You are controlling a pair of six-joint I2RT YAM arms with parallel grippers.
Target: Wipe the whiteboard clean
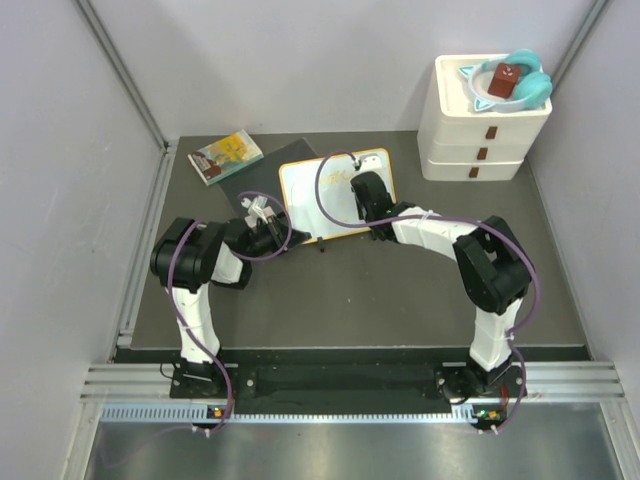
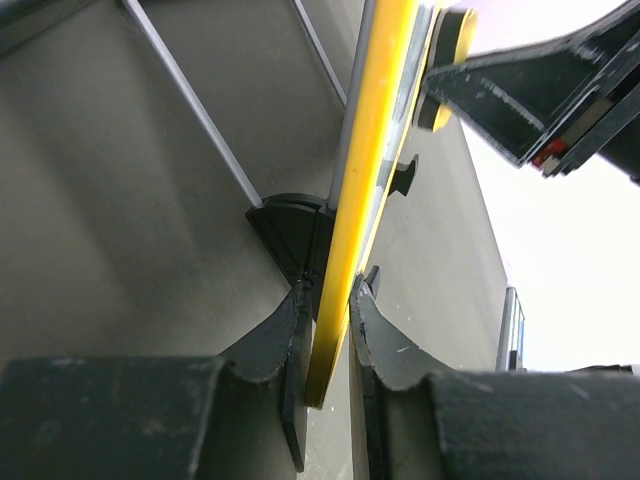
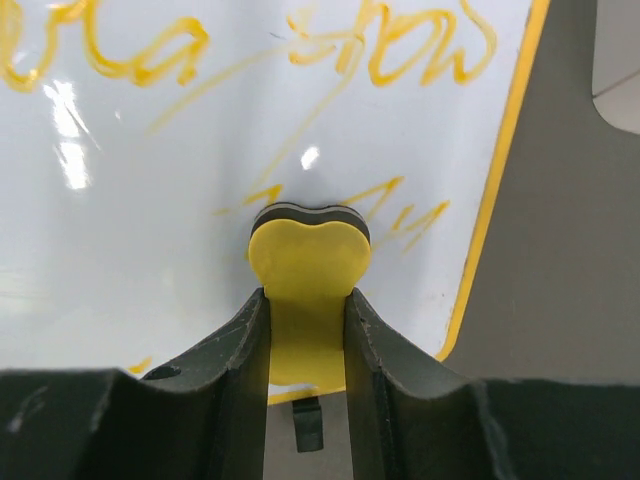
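whiteboard (image 1: 305,200): upper centre of top view, scribbled | left gripper (image 2: 328,335): pinched on its yellow edge | right gripper (image 3: 308,330): clamped on eraser (image 3: 310,260) | step: wipe flat across the lettering — firm, overlapping strokes — left should steady the frame

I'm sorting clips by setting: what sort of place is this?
Probably a lab robot test cell: plain grey walls box in a dark table, with an aluminium rail at its near edge.
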